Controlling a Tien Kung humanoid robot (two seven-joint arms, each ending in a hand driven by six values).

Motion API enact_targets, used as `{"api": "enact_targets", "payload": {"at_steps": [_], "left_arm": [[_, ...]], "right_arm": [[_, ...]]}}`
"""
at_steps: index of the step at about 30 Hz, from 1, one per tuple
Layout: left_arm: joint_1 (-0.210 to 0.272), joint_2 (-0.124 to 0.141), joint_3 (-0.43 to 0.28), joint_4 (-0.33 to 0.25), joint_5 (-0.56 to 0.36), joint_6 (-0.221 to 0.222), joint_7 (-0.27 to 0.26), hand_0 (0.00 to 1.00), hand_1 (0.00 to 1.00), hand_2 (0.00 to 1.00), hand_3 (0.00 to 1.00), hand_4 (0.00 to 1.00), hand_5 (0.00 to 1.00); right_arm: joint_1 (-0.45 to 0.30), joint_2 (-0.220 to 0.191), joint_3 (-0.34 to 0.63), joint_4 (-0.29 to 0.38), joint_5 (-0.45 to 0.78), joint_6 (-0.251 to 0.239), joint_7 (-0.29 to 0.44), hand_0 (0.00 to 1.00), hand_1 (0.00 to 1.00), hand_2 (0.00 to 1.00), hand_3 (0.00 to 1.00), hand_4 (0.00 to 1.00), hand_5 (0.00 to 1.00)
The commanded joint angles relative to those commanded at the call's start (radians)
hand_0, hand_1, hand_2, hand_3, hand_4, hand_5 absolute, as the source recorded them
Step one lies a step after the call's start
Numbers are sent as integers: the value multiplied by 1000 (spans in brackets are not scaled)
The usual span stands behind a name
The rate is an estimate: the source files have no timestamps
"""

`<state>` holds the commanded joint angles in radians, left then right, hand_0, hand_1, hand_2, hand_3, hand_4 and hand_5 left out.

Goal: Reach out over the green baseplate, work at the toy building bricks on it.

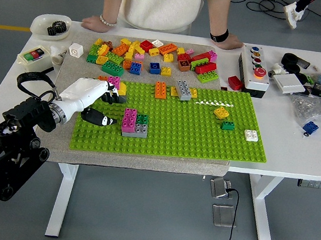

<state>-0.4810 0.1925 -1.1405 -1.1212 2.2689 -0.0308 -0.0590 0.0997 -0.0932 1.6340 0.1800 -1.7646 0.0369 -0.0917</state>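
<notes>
Now | L hand (94, 102) open, holds nothing, over green baseplate (205, 141) left edge | pink brick stack (129, 120) nearby, apart

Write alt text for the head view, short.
The robot's white left hand hovers open at the left edge of the green studded baseplate, just left of a small pink, green and grey brick stack. A person stands behind a pile of loose coloured bricks.

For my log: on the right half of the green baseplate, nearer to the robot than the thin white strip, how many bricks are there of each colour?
Yellow brick: 1
Green brick: 1
White brick: 1
Total: 3
</notes>
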Motion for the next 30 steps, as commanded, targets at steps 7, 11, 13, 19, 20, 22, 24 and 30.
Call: {"api": "enact_targets", "payload": {"at_steps": [7, 11, 13, 19, 20, 22, 24, 30], "left_arm": [[-4, -6, 9, 20, 0, 5, -5, 734, 535, 526, 543, 902, 232], [1, -14, 13, 13, 0, -2, -5, 734, 535, 526, 543, 902, 232], [3, -16, 13, 10, 0, -4, -4, 735, 539, 529, 544, 908, 233], [6, -27, 8, 5, 0, -11, -3, 737, 539, 528, 543, 910, 227], [6, -28, 8, 5, 0, -11, -2, 737, 539, 528, 543, 910, 227], [6, -29, 7, 5, 0, -11, -2, 737, 539, 528, 543, 910, 227], [4, -32, 7, 7, 0, -11, -2, 737, 539, 528, 543, 910, 227], [-1, -36, 6, 6, 0, -14, -1, 736, 541, 528, 544, 914, 221]], "right_arm": [[1, 0, 1, 0, 1, 0, 0, 751, 637, 679, 644, 867, 564], [3, -1, 2, 0, 2, 0, 0, 751, 637, 679, 644, 867, 564], [3, -1, 2, 0, 2, 0, 1, 751, 637, 679, 644, 867, 564], [2, -1, 2, 0, 2, 0, 0, 751, 637, 679, 644, 868, 564], [3, -1, 2, 0, 2, 0, 0, 751, 637, 679, 644, 868, 564], [3, -1, 2, 0, 2, -1, 1, 751, 637, 679, 644, 868, 564], [3, -1, 1, 0, 2, -1, 1, 751, 637, 679, 644, 868, 564], [3, -1, 2, 0, 2, -1, 0, 751, 637, 679, 643, 867, 564]]}}
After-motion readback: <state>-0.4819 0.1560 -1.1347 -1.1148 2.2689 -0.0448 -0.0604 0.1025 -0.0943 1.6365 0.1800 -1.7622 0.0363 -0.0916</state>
